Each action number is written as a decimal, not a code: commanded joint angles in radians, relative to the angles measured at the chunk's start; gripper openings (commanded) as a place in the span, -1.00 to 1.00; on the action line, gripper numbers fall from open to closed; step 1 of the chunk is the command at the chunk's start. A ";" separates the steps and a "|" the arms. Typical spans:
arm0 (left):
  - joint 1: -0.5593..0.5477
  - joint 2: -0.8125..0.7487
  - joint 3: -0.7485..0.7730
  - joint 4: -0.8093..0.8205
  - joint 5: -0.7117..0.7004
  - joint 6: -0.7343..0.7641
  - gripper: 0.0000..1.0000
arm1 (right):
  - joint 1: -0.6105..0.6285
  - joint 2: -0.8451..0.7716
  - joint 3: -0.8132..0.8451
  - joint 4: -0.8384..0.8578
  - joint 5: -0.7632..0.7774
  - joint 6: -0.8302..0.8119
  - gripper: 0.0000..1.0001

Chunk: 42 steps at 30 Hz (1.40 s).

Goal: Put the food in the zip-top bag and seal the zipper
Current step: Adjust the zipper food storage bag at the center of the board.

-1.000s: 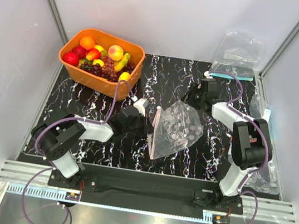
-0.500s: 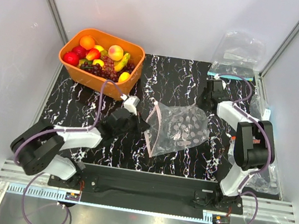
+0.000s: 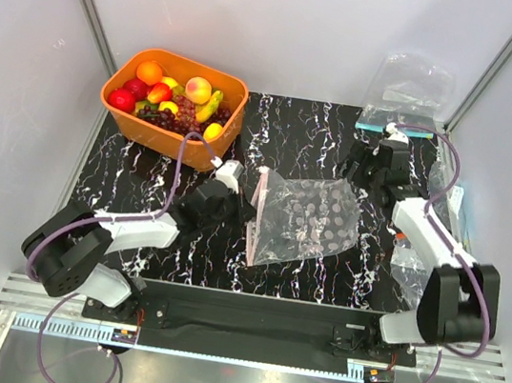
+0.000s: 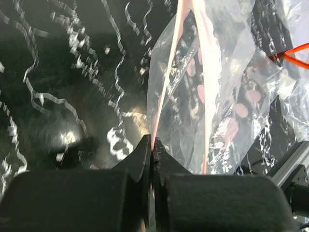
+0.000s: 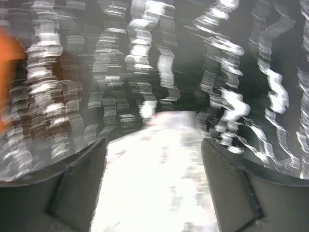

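The clear zip-top bag (image 3: 307, 220) is mid-table, its pink zipper (image 3: 259, 206) held up at the left end. My left gripper (image 3: 248, 217) is shut on that mouth edge; the left wrist view shows the jaws (image 4: 153, 147) pinching one pink strip (image 4: 166, 82) while the other strip (image 4: 207, 72) stands apart, so the bag (image 4: 227, 96) gapes. My right gripper (image 3: 361, 169) is open beside the bag's far right corner, holding nothing. Its blurred wrist view shows spread fingers (image 5: 79, 183) over the glaring bag (image 5: 159, 179). The food, an orange (image 3: 149, 72), a peach (image 3: 197, 89) and red fruits (image 3: 122, 99), sits in the basket.
The orange basket (image 3: 174, 146) stands at the back left and also holds bananas (image 3: 211, 106) and grapes (image 3: 184, 123). Spare clear bags (image 3: 408, 89) with a teal strip (image 3: 390, 130) lie at the back right. Another crumpled bag (image 3: 415, 265) lies by the right arm.
The right gripper opened, let go of the bag's far corner and drew back to the right. The bag is still mid-table. The left gripper kept its hold on the mouth.
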 commanded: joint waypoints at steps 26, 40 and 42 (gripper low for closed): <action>-0.002 -0.020 0.152 0.025 0.096 0.046 -0.99 | 0.381 -0.441 -0.076 -0.233 0.127 0.233 0.10; -0.007 -0.064 0.114 0.054 0.012 0.033 -1.00 | 0.623 -0.257 0.104 -0.349 0.179 0.198 0.54; -0.007 -0.064 0.114 0.054 0.013 0.033 -1.00 | 0.663 -0.209 0.123 -0.355 0.211 0.208 0.49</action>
